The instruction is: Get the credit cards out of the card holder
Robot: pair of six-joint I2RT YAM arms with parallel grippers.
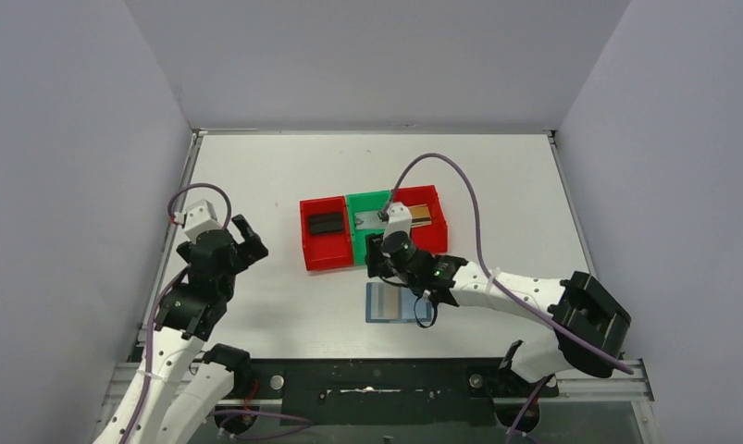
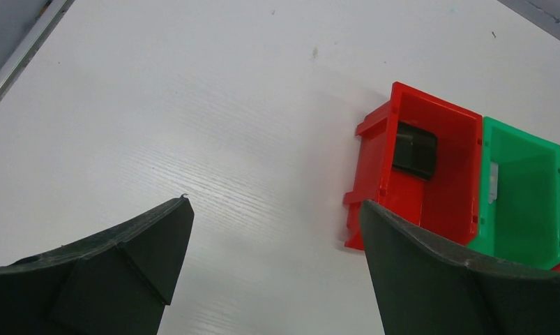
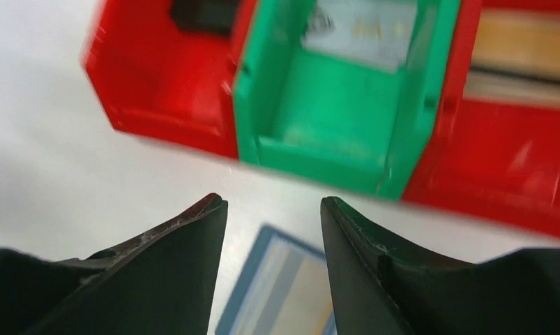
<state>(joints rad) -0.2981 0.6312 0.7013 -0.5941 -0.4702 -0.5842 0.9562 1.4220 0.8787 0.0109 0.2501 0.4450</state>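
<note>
The card holder (image 1: pixel 390 303) lies open on the table near the front, its striped light-blue inside (image 3: pixel 284 293) facing up. My right gripper (image 1: pixel 390 268) hangs over its far edge, tilted toward the bins. Its jaws (image 3: pixel 273 201) are open with nothing between them. A black credit card (image 1: pixel 326 224) lies in the left red bin. A silver-grey card (image 3: pixel 364 31) is in the green bin. A gold-brown card (image 3: pixel 524 52) rests in the right red bin. My left gripper (image 1: pixel 247 242) is wide open (image 2: pixel 275 202) and empty, left of the bins.
Three joined bins stand mid-table: the left red bin (image 1: pixel 323 254), the green bin (image 1: pixel 360 248) and the right red bin (image 1: pixel 434 239). In the left wrist view the left red bin (image 2: pixel 374 160) is close to my right finger. Grey walls enclose the table.
</note>
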